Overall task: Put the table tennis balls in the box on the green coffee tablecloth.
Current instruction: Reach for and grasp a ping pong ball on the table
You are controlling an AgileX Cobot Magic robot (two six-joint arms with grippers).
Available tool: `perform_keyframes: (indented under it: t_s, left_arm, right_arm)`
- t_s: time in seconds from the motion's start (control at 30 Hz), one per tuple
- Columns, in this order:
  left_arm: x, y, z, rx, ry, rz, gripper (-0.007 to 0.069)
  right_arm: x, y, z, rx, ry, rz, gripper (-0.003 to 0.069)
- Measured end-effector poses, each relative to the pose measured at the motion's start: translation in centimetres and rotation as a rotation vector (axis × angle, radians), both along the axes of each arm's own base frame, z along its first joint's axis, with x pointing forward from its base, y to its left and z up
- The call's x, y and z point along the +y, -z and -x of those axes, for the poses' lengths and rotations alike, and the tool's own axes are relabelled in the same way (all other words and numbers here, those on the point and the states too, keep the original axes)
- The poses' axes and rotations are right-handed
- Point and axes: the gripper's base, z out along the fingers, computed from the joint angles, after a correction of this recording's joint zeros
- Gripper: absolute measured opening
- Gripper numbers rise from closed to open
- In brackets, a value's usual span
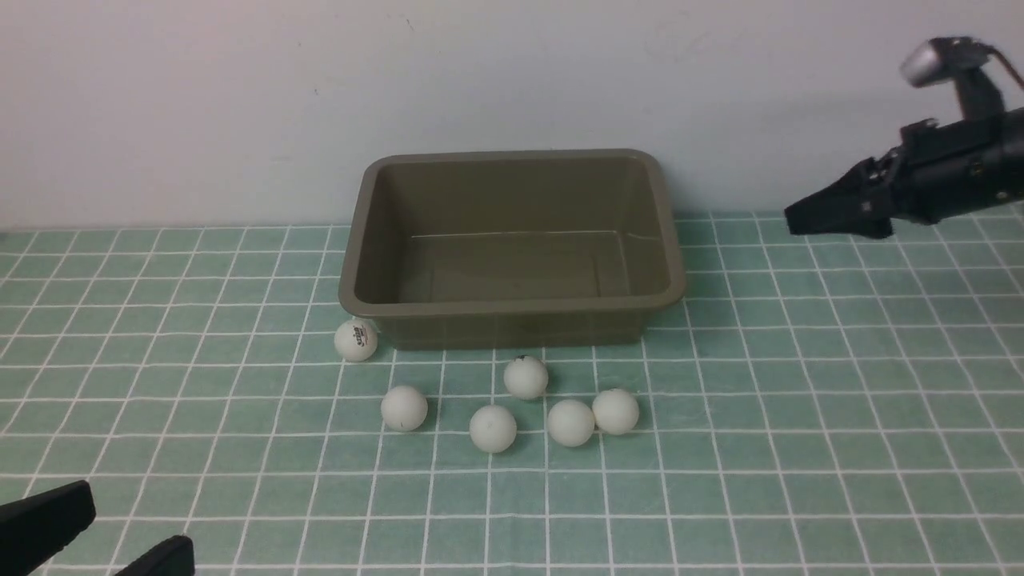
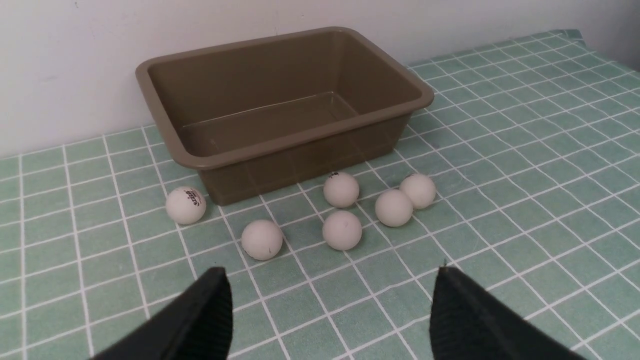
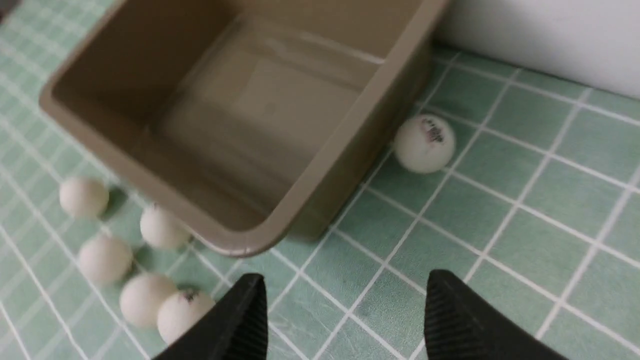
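One rectangular olive-brown plastic box (image 1: 512, 326) sits on a pale teal-green checked tablecloth (image 1: 800, 400), with a white wall (image 1: 240, 96) at its 12 o'clock. Six matte white table tennis balls (image 1: 492, 428) lie on the cloth. Five are at the box's 6 o'clock, and one logo-printed ball (image 1: 355, 340) is just beside its 7 o'clock corner. The left jaws, raised at 7 o'clock, and the right jaws, raised at 3 o'clock, stand apart and empty.

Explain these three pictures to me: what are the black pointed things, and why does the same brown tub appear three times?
One scene, three cameras. The robot has two arms, each ending in a black two-fingered gripper. The front view looks forward from between the arms: the left gripper is raised and near, the right gripper hangs in the air on the right. The other cameras ride on the wrists, so each shows its own gripper. On the green checked tablecloth stands an empty box, with six table tennis balls along its near side. Both grippers are open, holding nothing.
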Motion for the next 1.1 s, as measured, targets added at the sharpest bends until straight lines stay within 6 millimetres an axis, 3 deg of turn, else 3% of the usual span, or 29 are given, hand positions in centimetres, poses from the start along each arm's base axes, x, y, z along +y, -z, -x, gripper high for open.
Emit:
perform_keyframes:
  t_s: [0.3, 0.43, 0.53, 1.1]
  left_arm:
    - [0.0, 0.0, 0.0, 0.0, 0.0, 0.001, 0.0479]
    - [0.0, 0.0, 0.0, 0.003, 0.002, 0.0, 0.0479]
    - [-0.1, 0.1, 0.1, 0.01, 0.008, -0.001, 0.0479]
    - [-0.4, 0.5, 0.4, 0.058, 0.054, -0.018, 0.0479]
  right_arm:
    - [3.8, 3.2, -1.3, -0.198, -0.337, 0.168, 0.0388]
    - [5.5, 5.9, -2.2, -0.284, -0.454, 0.253, 0.0388]
    - [5.5, 6.9, -2.8, -0.318, -0.446, 0.299, 0.0388]
    - [5.7, 7.2, -5.3, -0.443, -0.286, 0.377, 0.0388]
